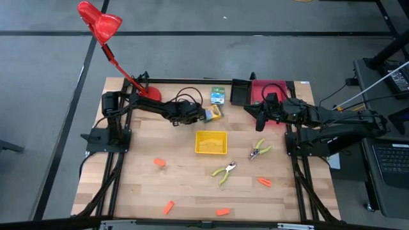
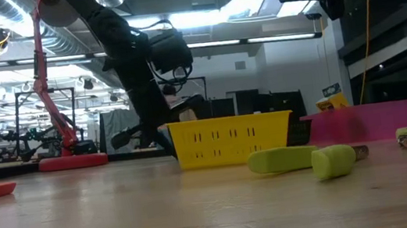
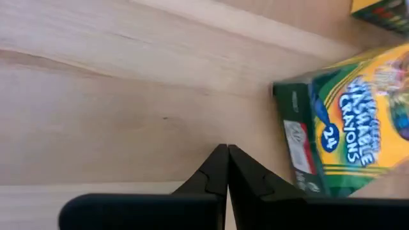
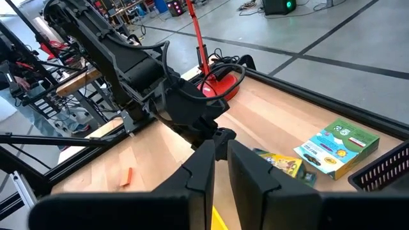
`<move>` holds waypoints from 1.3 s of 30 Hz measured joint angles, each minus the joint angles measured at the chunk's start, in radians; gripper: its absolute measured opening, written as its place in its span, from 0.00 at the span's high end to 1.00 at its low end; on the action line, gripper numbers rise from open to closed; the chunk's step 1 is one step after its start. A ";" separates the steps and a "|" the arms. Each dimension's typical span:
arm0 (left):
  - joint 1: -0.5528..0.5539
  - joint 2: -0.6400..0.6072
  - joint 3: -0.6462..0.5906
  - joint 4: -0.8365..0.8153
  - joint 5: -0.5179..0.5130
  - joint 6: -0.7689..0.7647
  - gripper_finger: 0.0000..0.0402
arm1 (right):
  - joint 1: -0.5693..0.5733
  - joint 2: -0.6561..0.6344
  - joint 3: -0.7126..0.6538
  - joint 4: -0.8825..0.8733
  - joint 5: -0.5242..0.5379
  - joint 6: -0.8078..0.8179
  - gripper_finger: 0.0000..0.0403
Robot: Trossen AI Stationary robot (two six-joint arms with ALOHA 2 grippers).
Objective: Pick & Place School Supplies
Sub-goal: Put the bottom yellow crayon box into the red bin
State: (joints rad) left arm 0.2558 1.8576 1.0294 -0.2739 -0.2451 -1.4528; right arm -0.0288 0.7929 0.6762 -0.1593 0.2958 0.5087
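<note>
Seen from above, the left gripper (image 1: 199,115) reaches toward the table's far middle, its fingers (image 3: 220,167) pressed together on nothing, the tips just beside a crayon box (image 1: 213,113) that lies flat on the wood, its long axis running roughly left to right with a slight tilt. A second box (image 1: 218,96), green and blue, lies a little farther back, its long axis running front to back, near a black bin (image 1: 240,92). The right gripper (image 1: 249,110) hangs in the air near the red tray (image 1: 262,90), jaws a narrow slit apart and empty. A yellow bin (image 1: 211,142) sits mid-table. Two green-handled pliers lie near it: one (image 1: 224,172) in front, pointing its jaws toward the far right corner, handles toward the near edge; the other (image 1: 259,150) to the right, with handles toward the far right and jaws toward the near left. Orange pieces are scattered along the near side, one (image 1: 159,163) left of the yellow bin, one (image 1: 264,182) at right, two, (image 1: 168,207) and (image 1: 222,211), by the front edge. A red lamp (image 1: 100,22) stands at the far left corner.
</note>
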 joint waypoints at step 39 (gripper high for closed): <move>0.031 -0.001 0.002 0.254 0.032 0.063 1.00 | 0.000 0.002 0.000 -0.007 0.002 0.002 0.88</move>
State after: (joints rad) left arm 0.2871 1.8568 1.0313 -0.0197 -0.2134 -1.3897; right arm -0.0288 0.7952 0.6762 -0.1663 0.2974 0.5104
